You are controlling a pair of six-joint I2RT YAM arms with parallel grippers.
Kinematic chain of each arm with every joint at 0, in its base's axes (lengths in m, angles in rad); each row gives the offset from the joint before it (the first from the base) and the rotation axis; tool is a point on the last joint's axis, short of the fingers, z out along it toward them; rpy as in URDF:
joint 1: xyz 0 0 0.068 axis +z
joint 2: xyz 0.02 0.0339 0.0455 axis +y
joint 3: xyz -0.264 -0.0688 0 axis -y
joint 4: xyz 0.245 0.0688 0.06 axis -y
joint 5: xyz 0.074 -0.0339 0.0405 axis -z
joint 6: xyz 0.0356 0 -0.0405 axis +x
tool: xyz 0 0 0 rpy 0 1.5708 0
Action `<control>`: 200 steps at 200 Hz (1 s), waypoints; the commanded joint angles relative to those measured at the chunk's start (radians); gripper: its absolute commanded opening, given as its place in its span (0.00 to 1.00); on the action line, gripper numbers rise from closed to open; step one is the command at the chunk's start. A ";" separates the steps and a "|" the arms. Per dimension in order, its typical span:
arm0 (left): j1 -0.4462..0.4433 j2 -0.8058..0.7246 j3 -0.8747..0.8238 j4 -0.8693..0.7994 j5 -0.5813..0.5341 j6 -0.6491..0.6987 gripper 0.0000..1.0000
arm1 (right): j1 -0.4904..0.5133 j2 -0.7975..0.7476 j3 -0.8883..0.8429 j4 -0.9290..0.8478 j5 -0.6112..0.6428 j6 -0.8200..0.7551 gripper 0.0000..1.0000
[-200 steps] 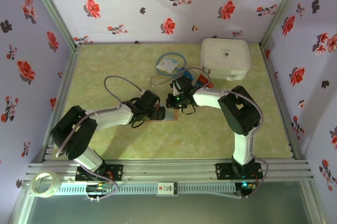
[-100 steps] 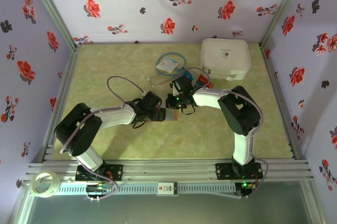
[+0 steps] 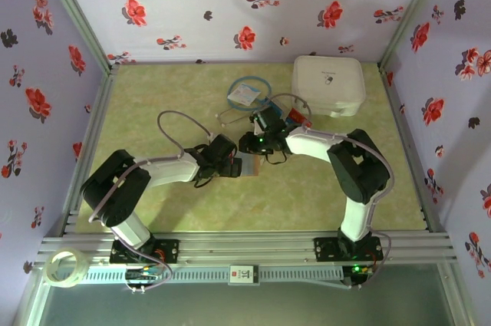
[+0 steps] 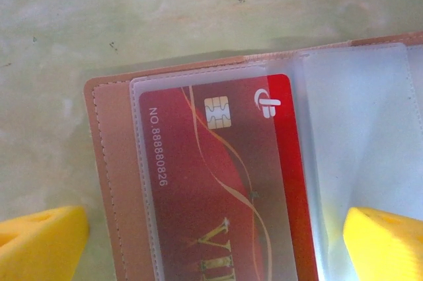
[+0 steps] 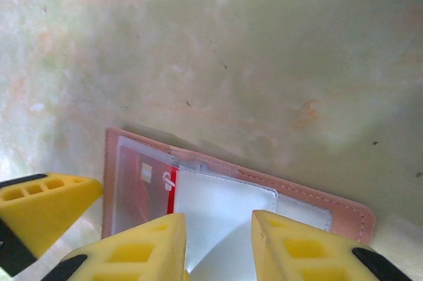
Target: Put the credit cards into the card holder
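Note:
The card holder (image 4: 112,182) lies open on the green table, pinkish-tan with clear sleeves. A red credit card (image 4: 218,182) with a chip sits inside its left sleeve. My left gripper (image 4: 215,248) hovers open over that card, one yellow fingertip on each side of it. My right gripper (image 5: 218,248) is over the holder's middle (image 5: 264,182), jaws apart, with a clear sleeve flap (image 5: 225,208) rising loosely between them. From above, both grippers (image 3: 232,163) (image 3: 247,148) meet over the holder (image 3: 249,166). More red and blue credit cards (image 3: 296,117) lie behind the right arm.
A large white square case (image 3: 328,84) stands at the back right. A white tag with a blue cord loop (image 3: 245,94) lies behind the grippers. A roll of tape (image 3: 65,268) rests on the frame at the near left.
The right gripper's jaws have parted and its wrist has shifted slightly back and right. The left arm lowered slightly toward the holder and stayed open.

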 commanded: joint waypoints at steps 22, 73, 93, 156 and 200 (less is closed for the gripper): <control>-0.005 0.017 -0.028 0.002 -0.032 -0.002 1.00 | -0.009 -0.002 -0.032 -0.004 0.020 0.013 0.36; -0.007 0.015 -0.025 0.002 -0.033 -0.002 1.00 | -0.007 0.040 -0.058 0.044 -0.008 0.042 0.37; -0.007 0.017 -0.025 0.003 -0.032 -0.002 1.00 | -0.006 0.055 -0.059 0.059 -0.024 0.051 0.36; -0.007 0.019 -0.025 0.008 -0.032 -0.003 1.00 | 0.004 0.071 -0.052 0.083 -0.058 0.069 0.36; -0.008 0.008 -0.025 0.008 -0.032 -0.002 1.00 | 0.005 0.071 -0.060 0.123 -0.090 0.100 0.35</control>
